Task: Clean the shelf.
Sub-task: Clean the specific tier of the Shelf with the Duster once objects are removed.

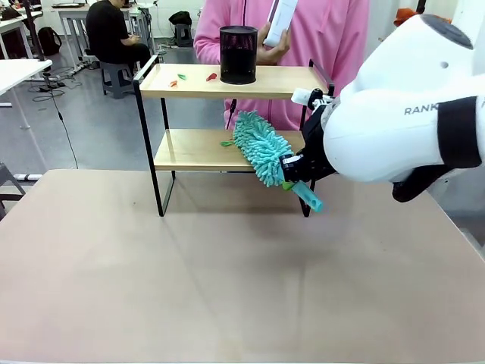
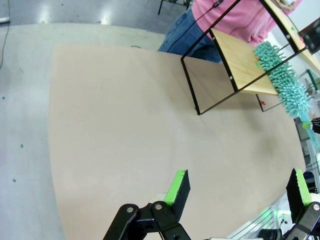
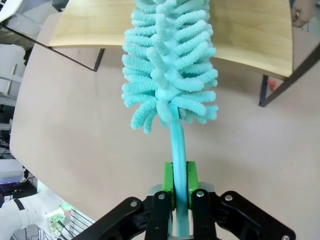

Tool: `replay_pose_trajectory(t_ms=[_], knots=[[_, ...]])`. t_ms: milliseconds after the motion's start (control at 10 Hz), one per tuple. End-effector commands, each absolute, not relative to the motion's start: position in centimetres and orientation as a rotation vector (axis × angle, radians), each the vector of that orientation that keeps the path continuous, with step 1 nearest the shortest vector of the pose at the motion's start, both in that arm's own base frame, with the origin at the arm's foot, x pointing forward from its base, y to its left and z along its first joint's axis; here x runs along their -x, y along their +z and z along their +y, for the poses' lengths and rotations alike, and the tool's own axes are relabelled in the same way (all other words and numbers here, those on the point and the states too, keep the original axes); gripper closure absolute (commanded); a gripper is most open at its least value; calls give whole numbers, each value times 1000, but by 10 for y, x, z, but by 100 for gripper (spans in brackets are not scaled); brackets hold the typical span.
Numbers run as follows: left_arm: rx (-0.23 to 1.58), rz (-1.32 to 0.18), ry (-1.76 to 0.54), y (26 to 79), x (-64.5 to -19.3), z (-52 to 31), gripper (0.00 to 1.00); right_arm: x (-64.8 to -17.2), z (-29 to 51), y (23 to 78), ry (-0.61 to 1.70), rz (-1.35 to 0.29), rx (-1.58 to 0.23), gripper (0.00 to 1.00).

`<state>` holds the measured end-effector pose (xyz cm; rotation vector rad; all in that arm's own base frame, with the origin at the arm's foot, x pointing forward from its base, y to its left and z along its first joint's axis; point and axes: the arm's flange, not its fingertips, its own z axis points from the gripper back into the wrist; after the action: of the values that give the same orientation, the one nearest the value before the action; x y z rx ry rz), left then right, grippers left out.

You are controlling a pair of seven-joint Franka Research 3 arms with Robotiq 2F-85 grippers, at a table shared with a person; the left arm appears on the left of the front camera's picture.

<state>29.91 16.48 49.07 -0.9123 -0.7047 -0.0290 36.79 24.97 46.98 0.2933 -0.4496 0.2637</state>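
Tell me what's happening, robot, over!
Right jaws shut on duster, head over lower board of shelf. Left jaws open, empty. Black cylinder sits on top board.

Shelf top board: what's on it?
Black cylindrical container mid-board on the black-framed wooden shelf; red scrap and green scrap left of it. Container's inside and the wood beneath it are covered.

The table (image 1: 189,288) before the shelf (image 1: 288,80) lies open; a duster (image 1: 260,148) blocks the lower board's right half.

- shelf (image 1: 189,149): 2-tier, light wood boards, thin blk metal frame w/ raised side rails.
- Upright, at far side of table (image 1: 227,265).
- Top board: red + green scraps (image 1: 211,76) on left; lower board: green scrap (image 1: 227,142) about mid-depth.
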Motion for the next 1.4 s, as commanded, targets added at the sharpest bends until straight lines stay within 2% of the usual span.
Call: replay_pose_trajectory(t_ms=[0,500,900,1300], knots=[[922,-728,-44,490,-300,163,0,-376,260,465,300,-456,-297,88],[922,-728,-44,490,-300,163,0,-383,262,459,418,-450,-363,88],[922,-728,-44,490,-300,163,0,-378,262,456,699,-395,-454,88],[922,-728,-44,490,-300,163,0,-367,227,458,1141,-267,-528,88]])
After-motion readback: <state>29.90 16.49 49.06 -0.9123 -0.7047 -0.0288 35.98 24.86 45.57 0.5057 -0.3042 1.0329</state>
